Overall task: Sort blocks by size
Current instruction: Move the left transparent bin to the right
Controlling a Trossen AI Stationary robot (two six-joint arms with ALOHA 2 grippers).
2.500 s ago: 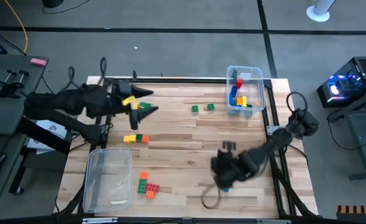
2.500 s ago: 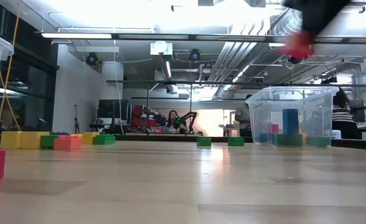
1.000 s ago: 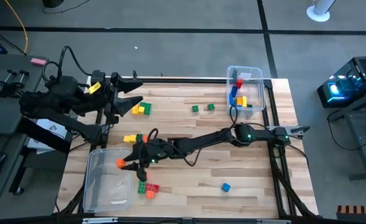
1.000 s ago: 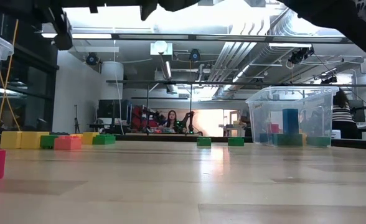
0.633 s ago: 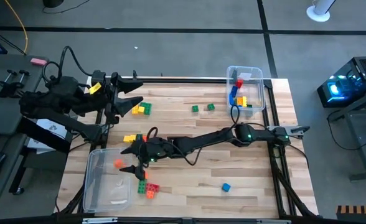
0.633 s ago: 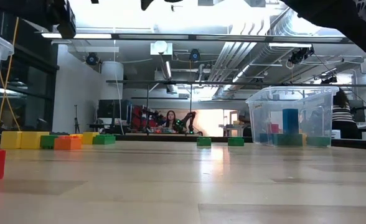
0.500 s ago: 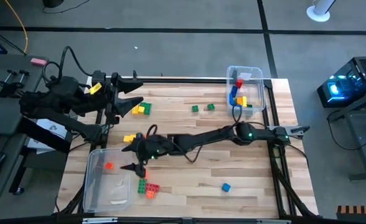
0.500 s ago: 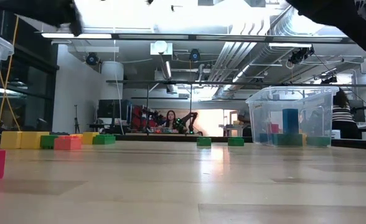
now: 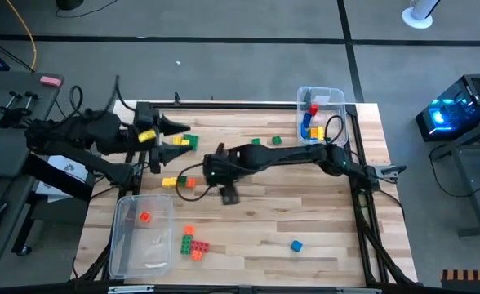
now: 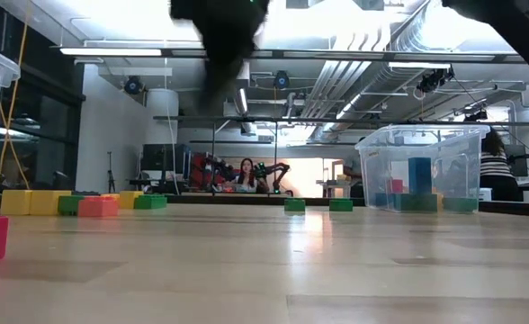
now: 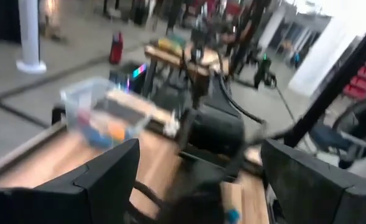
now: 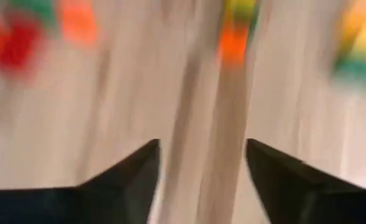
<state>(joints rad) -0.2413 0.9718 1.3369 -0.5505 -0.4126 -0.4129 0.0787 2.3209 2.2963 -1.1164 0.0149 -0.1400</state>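
The right gripper [image 9: 224, 193] has pulled back from the near-left bin [image 9: 119, 245] to mid-bench, fingers [image 12: 131, 176] apart and empty; the orange block [image 9: 144, 216] it carried now lies inside that bin, well left of the fingers. The left gripper [image 9: 181, 128] hovers far left, fingers wide, empty, beside yellow and green blocks [image 9: 184, 142].

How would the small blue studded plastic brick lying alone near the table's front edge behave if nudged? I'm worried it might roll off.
The small blue studded plastic brick looks boxy and flat-sided, so it should slide rather than roll. It sits low and squat, so tipping seems unlikely. The wooden table top looks smooth and the brick probably weighs little, so a firm push could send it skidding toward the edge.
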